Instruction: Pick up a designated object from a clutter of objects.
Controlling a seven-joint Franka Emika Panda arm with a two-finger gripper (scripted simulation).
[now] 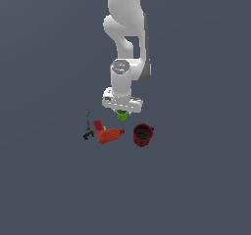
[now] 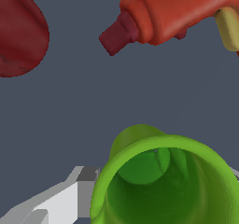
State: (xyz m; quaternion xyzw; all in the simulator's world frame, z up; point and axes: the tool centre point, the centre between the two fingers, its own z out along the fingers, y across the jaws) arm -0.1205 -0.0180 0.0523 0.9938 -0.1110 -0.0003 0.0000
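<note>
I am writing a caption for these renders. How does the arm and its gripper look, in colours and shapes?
The arm is glossy white, built of rounded segments, with a dark grey side panel and a silver-grey ring at the wrist. The gripper has a flat white bar-shaped body. In the wrist view one finger looks angular, white and grey. No cables or markings are visible.

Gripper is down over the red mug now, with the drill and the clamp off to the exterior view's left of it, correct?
Not the mug. The gripper is down over the green cup, as the wrist view shows. The red mug stands apart; drill and clamp lie left as you said.
</note>
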